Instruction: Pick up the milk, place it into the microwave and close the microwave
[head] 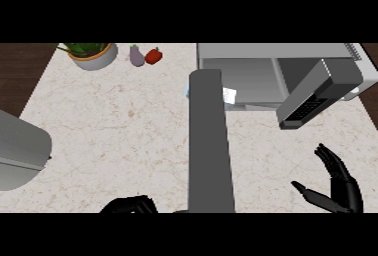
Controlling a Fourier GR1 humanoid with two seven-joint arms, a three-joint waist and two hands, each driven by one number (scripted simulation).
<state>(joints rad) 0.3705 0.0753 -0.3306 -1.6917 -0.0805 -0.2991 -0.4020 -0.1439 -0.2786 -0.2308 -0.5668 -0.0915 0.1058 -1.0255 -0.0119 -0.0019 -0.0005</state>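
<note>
The microwave [277, 51] stands at the counter's back right, its door [316, 96] hinged at the left and swung out towards me. A white corner of the milk [229, 95] pokes out at the front of the open cavity, with a bluish sliver on the other side of the door. The door runs from the view's bottom centre straight up to the opening and covers most of the milk. My left hand shows at the bottom edge, just left of the door. My right hand [338, 189] rests open at the lower right, fingers up, holding nothing.
A potted plant [93, 55], an eggplant [136, 56] and a red pepper [153, 56] stand along the back left. A grey rounded object [21, 150] overhangs the counter's left edge.
</note>
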